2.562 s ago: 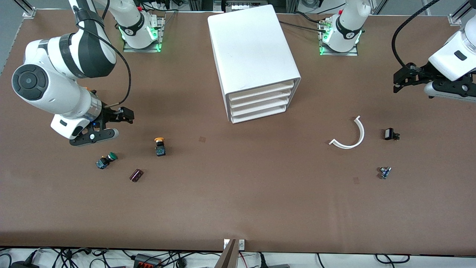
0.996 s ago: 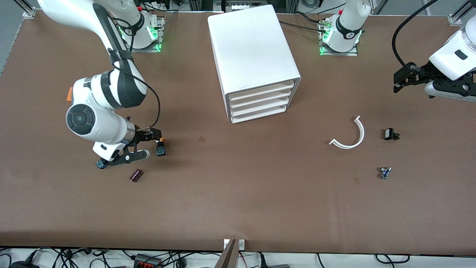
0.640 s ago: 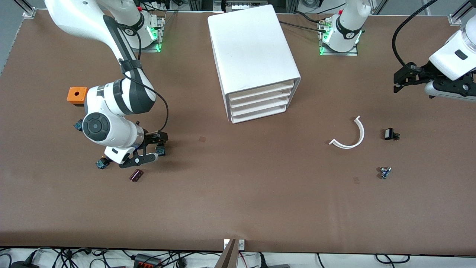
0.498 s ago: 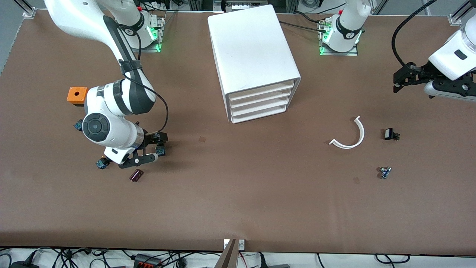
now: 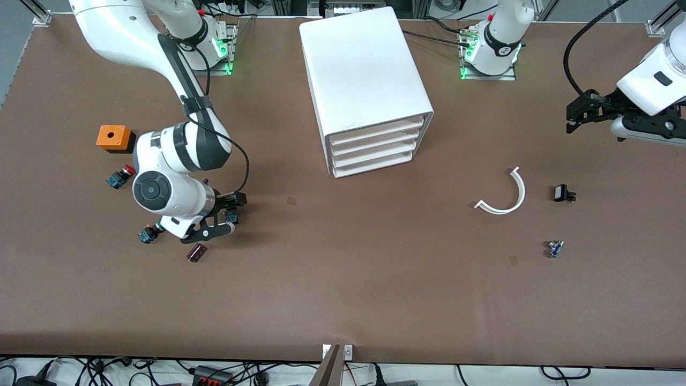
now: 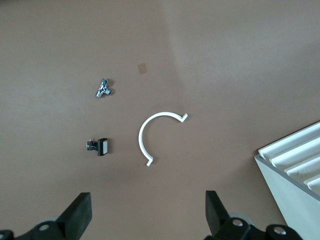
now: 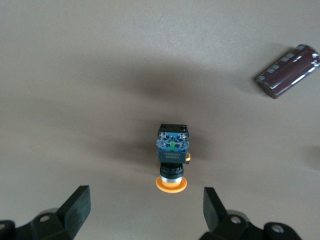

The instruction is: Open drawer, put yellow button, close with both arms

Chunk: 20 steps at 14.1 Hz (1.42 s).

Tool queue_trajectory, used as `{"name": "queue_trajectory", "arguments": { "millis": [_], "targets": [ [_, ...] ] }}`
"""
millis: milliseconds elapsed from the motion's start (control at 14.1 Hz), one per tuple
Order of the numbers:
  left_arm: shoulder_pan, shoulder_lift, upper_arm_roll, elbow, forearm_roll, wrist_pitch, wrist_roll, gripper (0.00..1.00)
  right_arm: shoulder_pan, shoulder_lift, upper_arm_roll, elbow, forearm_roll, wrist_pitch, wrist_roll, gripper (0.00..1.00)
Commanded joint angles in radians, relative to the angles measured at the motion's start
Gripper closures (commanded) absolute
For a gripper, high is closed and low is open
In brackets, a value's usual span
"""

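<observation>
The yellow button (image 7: 172, 155) lies on its side on the brown table, its orange-yellow cap (image 7: 171, 183) pointing at my right gripper (image 7: 145, 212). That gripper is open and low over the button, one finger to each side, not touching it. In the front view the right gripper (image 5: 233, 209) covers the cap and only the button's black-and-blue body (image 5: 231, 217) shows. The white cabinet (image 5: 364, 80) stands mid-table near the bases; its top drawer (image 5: 375, 131) is shut. My left gripper (image 5: 573, 115) waits open and empty in the air at the left arm's end of the table.
Near the right gripper are a maroon cylinder (image 5: 196, 252), a green button (image 5: 146, 235) partly under the arm, a red button (image 5: 120, 177) and an orange block (image 5: 113, 137). At the left arm's end lie a white arc (image 5: 506, 195), a black part (image 5: 563, 193) and a metal piece (image 5: 554, 248).
My right arm has swung from its end of the table to the yellow button and come down over it, uncovering the orange block and red button. The left arm has not moved.
</observation>
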<state>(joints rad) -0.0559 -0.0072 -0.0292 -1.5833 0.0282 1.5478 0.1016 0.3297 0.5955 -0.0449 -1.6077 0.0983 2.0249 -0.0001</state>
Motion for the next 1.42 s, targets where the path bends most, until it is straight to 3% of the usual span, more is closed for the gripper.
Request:
{"name": "queue_trajectory", "arguments": {
  "millis": [0,142,356,498,569,854,1067,1210,1352],
  "targets": [
    [-0.016,0.013,-0.02,0.031,-0.005,-0.125,0.004,0.0,0.012,0.035,-0.006,0.018,-0.003,0.014,0.015,0.0],
    [-0.048,0.076,-0.049,0.035,-0.031,-0.199,0.006,0.0,0.022,0.046,-0.009,0.018,-0.003,0.014,0.015,0.0],
    [-0.055,0.101,-0.048,0.055,-0.17,-0.219,0.006,0.0,0.019,0.056,-0.012,0.017,-0.005,0.017,0.069,0.0],
    [-0.05,0.16,-0.049,0.054,-0.281,-0.241,0.018,0.0,0.02,0.073,-0.012,0.018,-0.061,0.052,0.072,0.0],
    [-0.05,0.196,-0.048,0.055,-0.363,-0.27,0.05,0.0,0.022,0.081,-0.01,0.018,-0.099,0.064,0.074,0.0],
    [-0.055,0.373,-0.052,0.039,-0.54,-0.235,0.358,0.0,0.019,0.099,-0.01,0.015,-0.1,0.071,0.074,0.0],
    [-0.045,0.409,-0.054,-0.076,-0.75,-0.068,0.472,0.0,0.017,0.119,-0.01,0.015,-0.094,0.086,0.075,0.0],
    [-0.051,0.409,-0.054,-0.193,-0.961,0.023,0.556,0.0,0.019,0.132,-0.01,0.015,-0.092,0.087,0.075,0.0],
    [-0.065,0.444,-0.061,-0.228,-1.033,0.029,0.604,0.0,0.019,0.138,-0.01,0.015,-0.092,0.086,0.075,0.0]
  ]
}}
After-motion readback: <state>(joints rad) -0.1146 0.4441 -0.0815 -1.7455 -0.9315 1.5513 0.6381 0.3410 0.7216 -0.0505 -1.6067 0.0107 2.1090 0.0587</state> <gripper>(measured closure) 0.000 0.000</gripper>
